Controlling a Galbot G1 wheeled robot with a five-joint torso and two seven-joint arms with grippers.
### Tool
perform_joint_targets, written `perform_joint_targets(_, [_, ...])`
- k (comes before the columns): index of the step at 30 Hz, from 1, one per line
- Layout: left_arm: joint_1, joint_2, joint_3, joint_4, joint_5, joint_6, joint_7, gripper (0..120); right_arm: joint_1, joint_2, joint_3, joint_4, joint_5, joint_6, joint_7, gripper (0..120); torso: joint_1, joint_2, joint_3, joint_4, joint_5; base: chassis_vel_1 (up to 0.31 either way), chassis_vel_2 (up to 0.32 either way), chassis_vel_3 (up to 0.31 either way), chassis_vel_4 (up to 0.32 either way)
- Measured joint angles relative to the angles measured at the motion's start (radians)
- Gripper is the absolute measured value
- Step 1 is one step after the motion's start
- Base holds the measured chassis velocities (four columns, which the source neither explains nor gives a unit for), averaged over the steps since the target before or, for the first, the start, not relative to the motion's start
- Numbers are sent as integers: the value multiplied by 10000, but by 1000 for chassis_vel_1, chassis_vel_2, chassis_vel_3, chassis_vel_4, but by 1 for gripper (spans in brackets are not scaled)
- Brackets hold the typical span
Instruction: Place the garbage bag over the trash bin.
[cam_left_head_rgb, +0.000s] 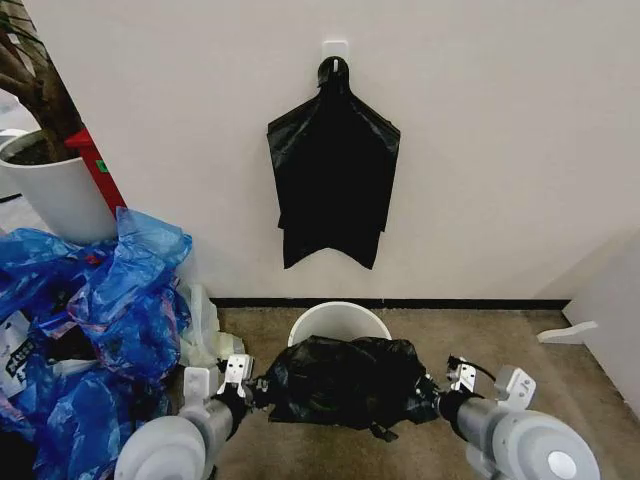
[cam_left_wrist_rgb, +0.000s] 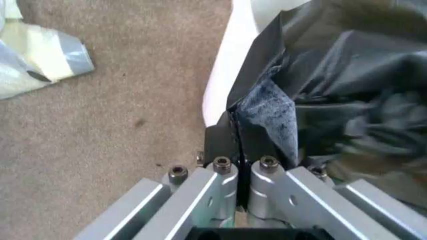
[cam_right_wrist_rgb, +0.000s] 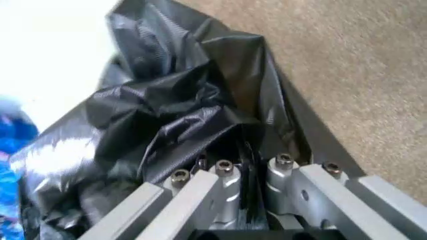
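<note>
The glossy black garbage bag (cam_left_head_rgb: 340, 382) hangs stretched between my two grippers, covering the near half of the cream-white trash bin (cam_left_head_rgb: 337, 321), whose far rim shows behind it. My left gripper (cam_left_head_rgb: 256, 388) is shut on the bag's left edge; in the left wrist view its fingers (cam_left_wrist_rgb: 235, 142) pinch the black film (cam_left_wrist_rgb: 333, 95) right beside the bin's white wall (cam_left_wrist_rgb: 230, 60). My right gripper (cam_left_head_rgb: 428, 391) is shut on the bag's right edge, and in the right wrist view the wrinkled bag (cam_right_wrist_rgb: 173, 115) bunches at its fingers (cam_right_wrist_rgb: 243, 160).
A heap of blue plastic bags (cam_left_head_rgb: 100, 320) lies at the left, with a big white plant pot (cam_left_head_rgb: 55, 190) behind it. A flat black bundle (cam_left_head_rgb: 333, 180) hangs on the wall above the bin. Bare carpet (cam_left_head_rgb: 500, 340) lies to the right, a white panel (cam_left_head_rgb: 610, 300) beyond.
</note>
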Motion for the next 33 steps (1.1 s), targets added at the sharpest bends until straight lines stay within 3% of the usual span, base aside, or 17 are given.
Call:
perform_joint_targets(6, [-243,-342,269,1190,1173,-816,879,0,58,208,-180,-937,-508,159,-393,0,0,0,0,0,1,0,0,0,0])
perform_joint_targets(11, [-611,-643,397,2195,2234,-2047,1664,0,188,341,-199,-1877,-1085,452,-1088,0,0,0,0,-1,1,0,0,0,0])
perform_joint_targets(24, [-1168,-1119,529,3340,3969,-3843,2522,0,374,587,-161,-2789,-2147,1385,-3021,0,0,0,1,-1,-1,0,0,0,0])
perform_joint_targets(33, [-1307,-1192,482,3856,4234,-4176,2840,0,768,695,-102,-3095,-2214,1471,-3438,0,0,0,1,1,-2,0,0,0,0])
